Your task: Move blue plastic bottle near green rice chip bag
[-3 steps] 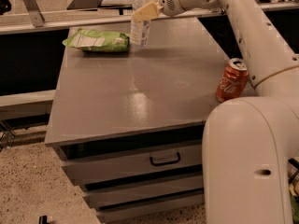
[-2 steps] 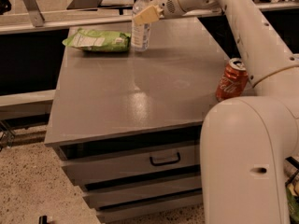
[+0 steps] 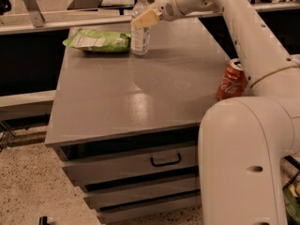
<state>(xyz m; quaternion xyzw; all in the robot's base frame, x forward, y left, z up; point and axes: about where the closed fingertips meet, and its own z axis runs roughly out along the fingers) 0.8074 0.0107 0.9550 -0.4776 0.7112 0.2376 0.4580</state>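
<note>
The blue plastic bottle point(image 3: 140, 34), clear with a white cap, stands upright on the grey table point(image 3: 140, 93) near its far edge. Its base is right beside the right end of the green rice chip bag point(image 3: 97, 40), which lies flat with a white label patch. My gripper point(image 3: 146, 18) comes in from the right on the white arm and is opening around the bottle's upper body. One tan finger point(image 3: 150, 18) crosses the front of the bottle and the other is hidden behind it.
An orange-red soda can point(image 3: 230, 81) stands at the table's right edge, close to my arm's large white base point(image 3: 243, 163). Drawers point(image 3: 164, 161) sit under the tabletop. A black counter and a rail run behind the table.
My gripper and the bottle have come down a little, and the bottle's base now rests on the table beside the bag. The bag and the can have not moved.
</note>
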